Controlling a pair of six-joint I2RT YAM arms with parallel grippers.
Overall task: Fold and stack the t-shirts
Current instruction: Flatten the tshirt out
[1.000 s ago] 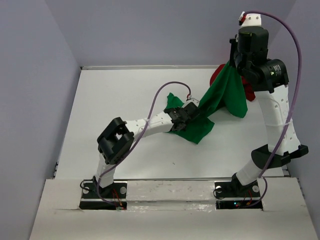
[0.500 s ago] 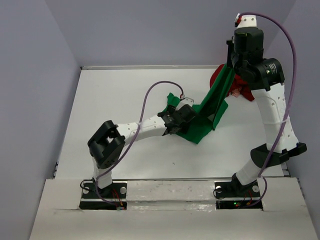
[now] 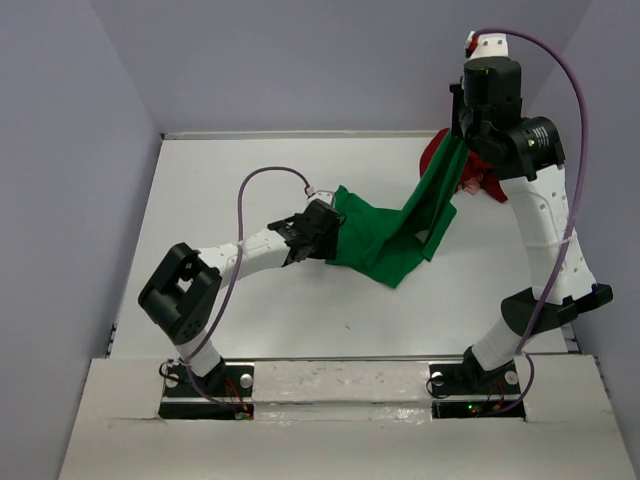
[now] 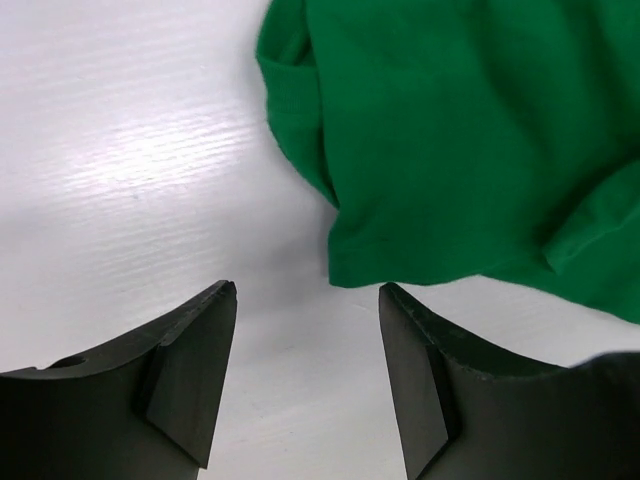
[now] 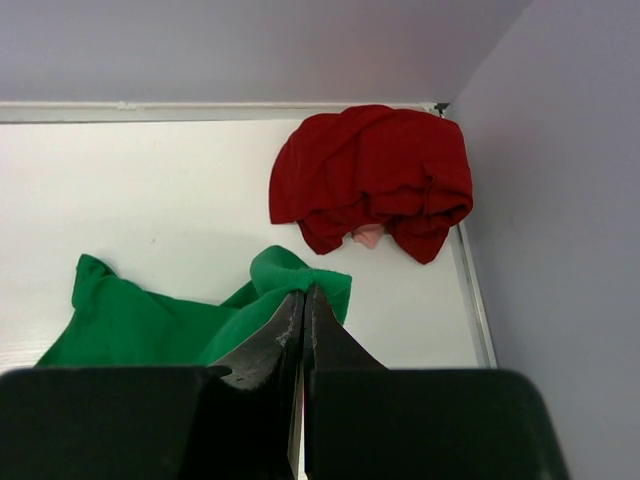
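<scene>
- Left pincer [image 3: 326,233] [image 4: 305,296]: open, jaws spread wide and empty. It sits low over bare bench [image 3: 230,180], just beside the left edge of the green shirt [image 3: 378,242]. In the left wrist view a hem corner of the green shirt [image 4: 450,150] lies just beyond the gap between the fingertips, and the cloth is not between them.
- Right pincer [image 3: 460,140] [image 5: 303,297]: closed on a fold of the green shirt [image 5: 130,322], held high above the bench near its far right side. In the right wrist view the two fingers meet with no visible gap, and green cloth shows at their tips.
- Green shirt: partly lifted. One part rises as a taut, narrow band to the right pincer. The rest lies rumpled on the middle of the bench, spreading left toward the left pincer.
- Red shirt [image 3: 434,150] [image 5: 370,178]: a crumpled heap on the bench in the far right corner, against the side wall [image 5: 560,200]. It is apart from the part of the green shirt lying on the bench. In the top view the right arm and the raised green band partly cover it.
</scene>
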